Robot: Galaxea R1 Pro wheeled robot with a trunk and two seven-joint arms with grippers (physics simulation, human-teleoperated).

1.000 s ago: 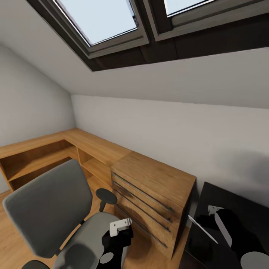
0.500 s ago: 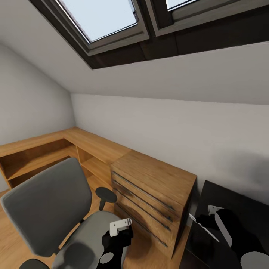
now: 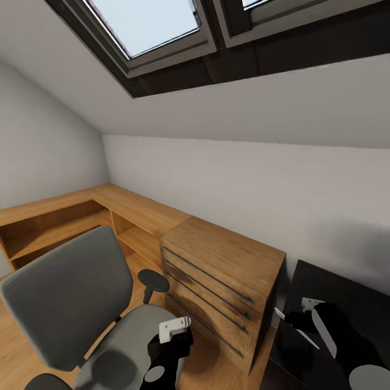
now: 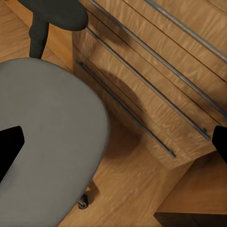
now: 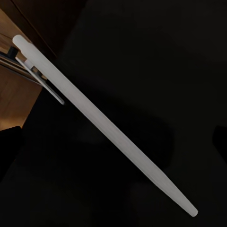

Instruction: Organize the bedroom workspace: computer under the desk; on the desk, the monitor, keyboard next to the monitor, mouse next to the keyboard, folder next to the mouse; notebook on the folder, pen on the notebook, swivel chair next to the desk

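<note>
One pen (image 5: 101,124) in right pincer (image 3: 303,320), fingertips indistinct.

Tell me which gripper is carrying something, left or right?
The right gripper: it holds the white pen over the black desk. The left gripper hangs with nothing in it above the swivel chair seat.

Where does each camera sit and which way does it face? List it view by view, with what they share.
Head view: on the head, looking forward and down at the chair, dresser and desk; shows both arms, the left pincer and the right pincer holding the pen.
Left wrist view: by the left pincer, looking down on the chair seat and dresser; dark fingertips at the edges.
Right wrist view: by the right pincer, facing the pen over the desk.
Shared: head and left wrist, chair and dresser; head and right wrist, pen and desk.
</note>
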